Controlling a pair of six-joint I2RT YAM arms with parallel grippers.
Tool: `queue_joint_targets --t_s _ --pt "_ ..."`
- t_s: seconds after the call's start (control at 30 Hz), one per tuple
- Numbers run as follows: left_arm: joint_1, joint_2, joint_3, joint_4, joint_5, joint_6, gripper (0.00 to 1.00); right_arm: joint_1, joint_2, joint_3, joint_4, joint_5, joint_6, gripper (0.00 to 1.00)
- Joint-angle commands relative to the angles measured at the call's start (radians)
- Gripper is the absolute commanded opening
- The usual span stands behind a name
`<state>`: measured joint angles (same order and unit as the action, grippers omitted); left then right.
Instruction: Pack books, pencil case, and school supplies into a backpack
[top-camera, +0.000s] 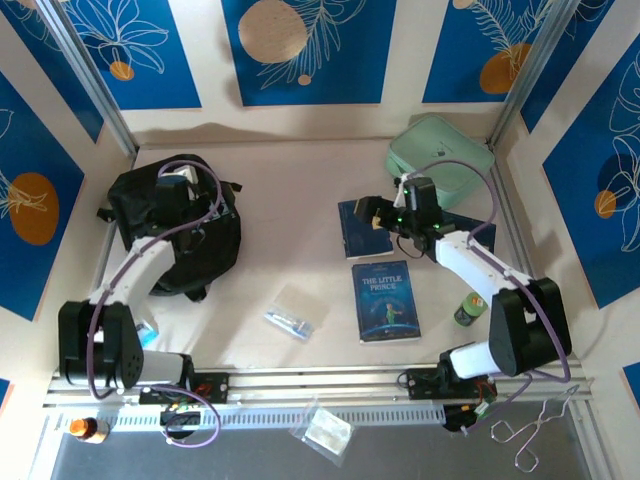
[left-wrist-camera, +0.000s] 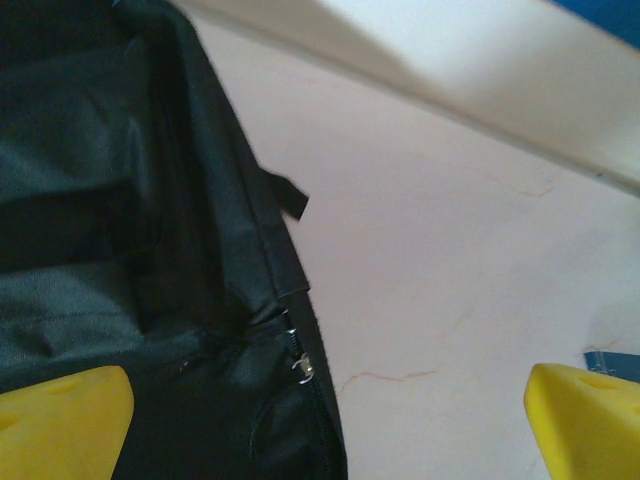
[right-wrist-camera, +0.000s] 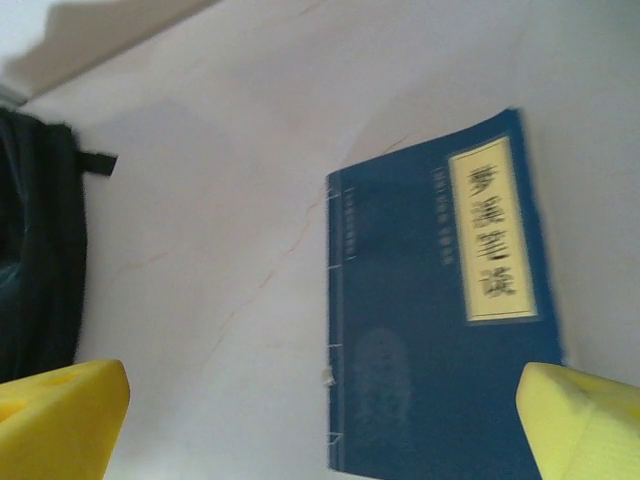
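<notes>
The black backpack (top-camera: 205, 245) lies at the left of the table. My left gripper (top-camera: 180, 185) hovers over its upper part, open; its yellow fingertips (left-wrist-camera: 60, 425) frame the bag's open edge (left-wrist-camera: 120, 250) and zip pull (left-wrist-camera: 300, 368) with nothing between them. A small navy book with a yellow label (top-camera: 355, 235) lies right of centre. My right gripper (top-camera: 378, 212) hangs open just above that book (right-wrist-camera: 430, 320), its fingers (right-wrist-camera: 580, 425) wide apart. "The Little Prince" (top-camera: 385, 300) lies nearer the front. The clear pencil case (top-camera: 292, 315) sits at the front middle.
A mint-green case (top-camera: 440, 160) stands at the back right, close behind the right arm. A small green bottle (top-camera: 468, 310) sits by the right arm's base. A clear pouch (top-camera: 325, 430) and a metal clip (top-camera: 535, 430) lie on the front ledge.
</notes>
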<state>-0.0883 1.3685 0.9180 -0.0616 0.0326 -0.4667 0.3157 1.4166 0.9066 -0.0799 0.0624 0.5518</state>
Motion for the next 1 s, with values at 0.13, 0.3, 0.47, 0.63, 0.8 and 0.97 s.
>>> queue_joint_targets --t_s 0.13,0.3,0.47,0.63,0.8,0.97 --pt "-0.007 0.131 0.082 -0.178 0.010 -0.067 0.97 0.078 0.091 0.086 -0.039 -0.056 0.018 0.99" --pt "-0.008 0.185 0.034 -0.178 0.131 -0.088 0.90 0.110 0.143 0.113 -0.049 -0.046 0.028 0.99" --pt "-0.049 0.199 -0.023 -0.169 0.196 -0.089 0.86 0.130 0.187 0.120 0.001 -0.076 0.029 0.98" --pt "-0.134 0.234 -0.048 -0.151 0.198 -0.079 0.86 0.144 0.221 0.140 0.025 -0.083 0.066 0.99" --pt "-0.276 0.299 -0.027 -0.145 0.156 -0.068 0.84 0.141 0.244 0.156 -0.009 -0.047 0.125 0.99" --pt "-0.423 0.346 0.008 -0.135 0.128 -0.063 0.82 0.124 0.245 0.154 -0.024 -0.060 0.147 0.99"
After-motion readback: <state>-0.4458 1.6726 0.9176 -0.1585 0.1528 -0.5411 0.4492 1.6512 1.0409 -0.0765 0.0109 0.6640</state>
